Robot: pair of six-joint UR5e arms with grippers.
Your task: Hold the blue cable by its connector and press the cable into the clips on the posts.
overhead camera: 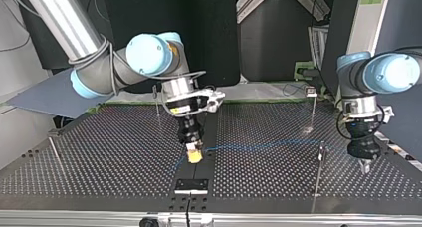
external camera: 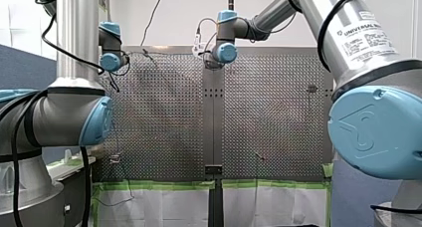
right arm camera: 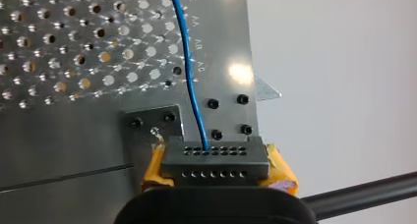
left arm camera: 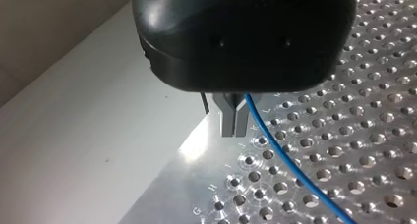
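The right wrist view shows the right gripper (right arm camera: 216,167) clamping the connector (right arm camera: 215,157); the left gripper (left arm camera: 234,128), pinched closed, sits beside the cable (left arm camera: 295,171).

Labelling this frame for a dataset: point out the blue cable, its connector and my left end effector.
blue cable (right arm camera: 187,62): right wrist view, its run above the connector.
connector (right arm camera: 215,162): right wrist view, grey holed face.
left end effector (left arm camera: 234,130): left wrist view, between its metal fingertips.
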